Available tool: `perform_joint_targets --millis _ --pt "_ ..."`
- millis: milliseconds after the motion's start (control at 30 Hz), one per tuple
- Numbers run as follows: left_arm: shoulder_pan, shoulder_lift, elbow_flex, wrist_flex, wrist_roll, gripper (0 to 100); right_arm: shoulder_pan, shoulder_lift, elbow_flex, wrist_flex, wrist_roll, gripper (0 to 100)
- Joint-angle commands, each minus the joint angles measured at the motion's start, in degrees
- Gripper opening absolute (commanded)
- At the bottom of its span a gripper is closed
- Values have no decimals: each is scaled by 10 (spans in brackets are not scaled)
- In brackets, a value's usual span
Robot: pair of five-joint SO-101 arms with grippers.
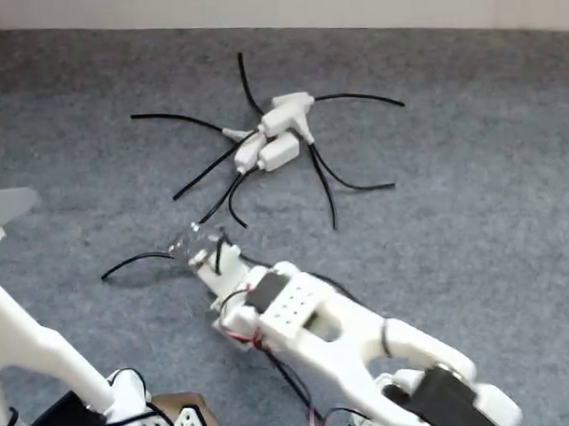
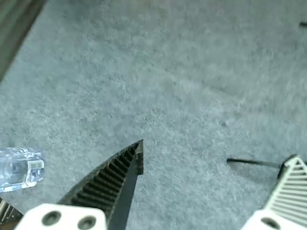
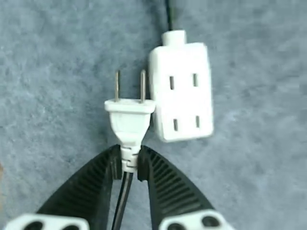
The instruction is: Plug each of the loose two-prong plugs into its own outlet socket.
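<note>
- Surface, high view: grey carpeted surface [image 1: 489, 168] covering the table.
- Cluster of white plug and socket bodies [image 1: 274, 139], far centre, bodies touching, thin black cords fanning outward; whether any are mated cannot be told.
- White right arm [image 1: 345, 332], entering from the near right, its tip on the carpet near the cluster's near side, with a loose black cord [image 1: 137, 262] just beside it.
- White left arm [image 1: 37, 348], at the near left corner, well apart from the cluster.
- Left wrist view: left gripper [image 2: 217, 151], one black ribbed finger and one white ribbed finger, jaws wide apart, nothing between them, carpet beneath with a black cord end on it, by the white finger's tip.
- Clear plastic piece [image 2: 19, 167] at the frame edge, beside the black finger.
- Right wrist view: right gripper [image 3: 128, 160], black ribbed fingers clamped on the neck of a white two-prong plug [image 3: 129, 120].
- Plug prongs bare, pointing away from the gripper, not in any slot.
- White outlet block [image 3: 182, 91] with two pairs of slots, flat on the carpet, slots upward, just beside the plug, its edge against the plug's flange.
</note>
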Motion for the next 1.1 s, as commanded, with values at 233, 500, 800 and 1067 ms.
perform_joint_targets --millis 233,500,800,1067 --pt "117 -39 225 -14 -114 421 109 -392 210 -172 69 6" --pt "292 -466 691 -305 -95 421 121 -453 218 -166 76 6" --pt "340 -778 836 -251 -94 421 27 -380 255 -200 76 6" --pt "298 -778 823 -234 -122 421 -1 -218 225 -221 76 6"
